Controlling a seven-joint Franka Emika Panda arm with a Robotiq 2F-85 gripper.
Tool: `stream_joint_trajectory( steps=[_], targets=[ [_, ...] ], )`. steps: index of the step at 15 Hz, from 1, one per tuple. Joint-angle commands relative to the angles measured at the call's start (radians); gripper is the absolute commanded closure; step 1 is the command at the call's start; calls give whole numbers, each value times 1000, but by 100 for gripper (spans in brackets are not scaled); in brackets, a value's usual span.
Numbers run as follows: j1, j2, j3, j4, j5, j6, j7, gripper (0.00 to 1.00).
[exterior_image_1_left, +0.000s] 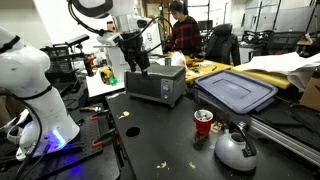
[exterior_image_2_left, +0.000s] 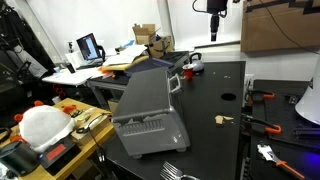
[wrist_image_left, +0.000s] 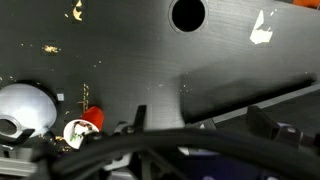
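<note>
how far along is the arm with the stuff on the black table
Nothing looks done yet: the toaster oven, the red cup and the kettle each stand apart on the black table, with nothing touching them. Nothing is in hand: the end effector hangs open and empty, raised above the table near the toaster oven. Any reach, grip and move looks left to do.

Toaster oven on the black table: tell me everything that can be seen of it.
The toaster oven is a boxy appliance cased in silver-grey metal. It has a darker front, and slots run high along one side. It stands upright and looks closed, resting flat on the black table. Nothing else touches it. The gripper hangs open near its top, clear of the casing.
</note>
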Motion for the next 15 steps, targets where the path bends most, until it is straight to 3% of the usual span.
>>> stream_joint_trajectory(
  steps=[1,8,15],
  targets=[
    [-11,73,-28,7,-39,38,-137,0],
    [-65,227,-44,43,-102,140,-338,0],
    [-75,393,-33,92,-39,318,-442,0]
  ],
)
